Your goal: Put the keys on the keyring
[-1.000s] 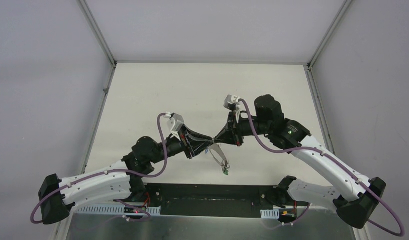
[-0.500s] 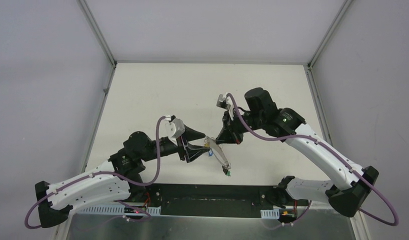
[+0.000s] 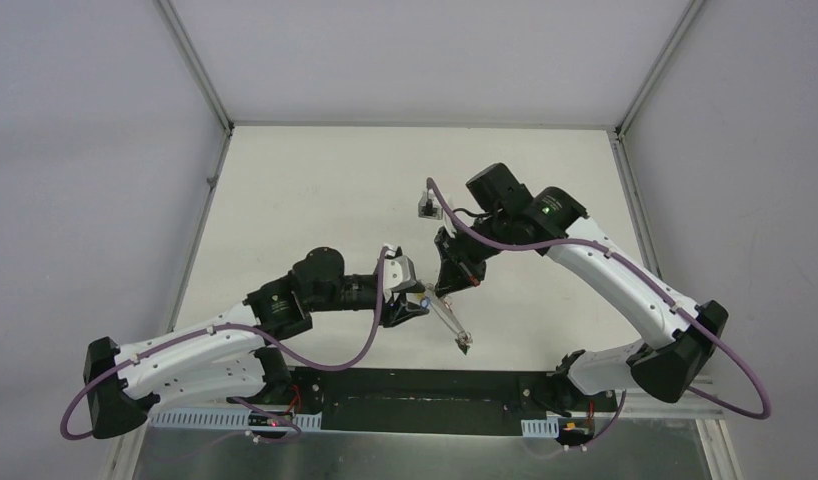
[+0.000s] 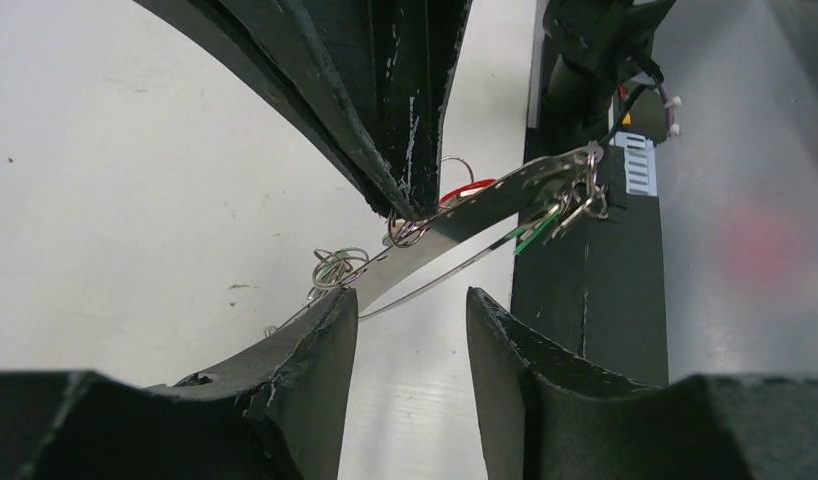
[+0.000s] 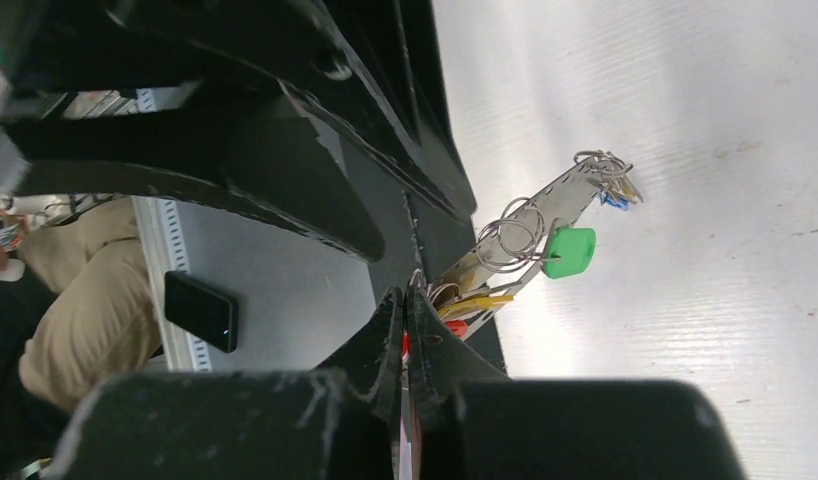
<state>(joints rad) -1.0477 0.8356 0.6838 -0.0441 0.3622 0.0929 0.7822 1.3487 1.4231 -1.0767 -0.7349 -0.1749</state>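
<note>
- The right end effector is clamping the keyring, its fingers pressed together on one end of the flat band. This is probably to hold the band steady and clear of the surface while the other arm works on it.
- From that grip the keyring is slanting down toward the near edge, between the two arms.
- The band is already carrying a green key, a yellow key and a red key, each hanging on split rings. A further small cluster is dangling at the far tip, too small to sort out.
- The left end effector is facing the right one with its fingers apart and nothing clamped between them.
- In the left wrist view, the held end of the band is lying just beside one left fingertip, and a thin wire is crossing the gap.
- The left end effector seems to be hovering in order to feed or nudge a ring along the band. That is why the right one is presenting the band edge-on to it.
- Whether any key is waiting off the keyring cannot be told.
</note>
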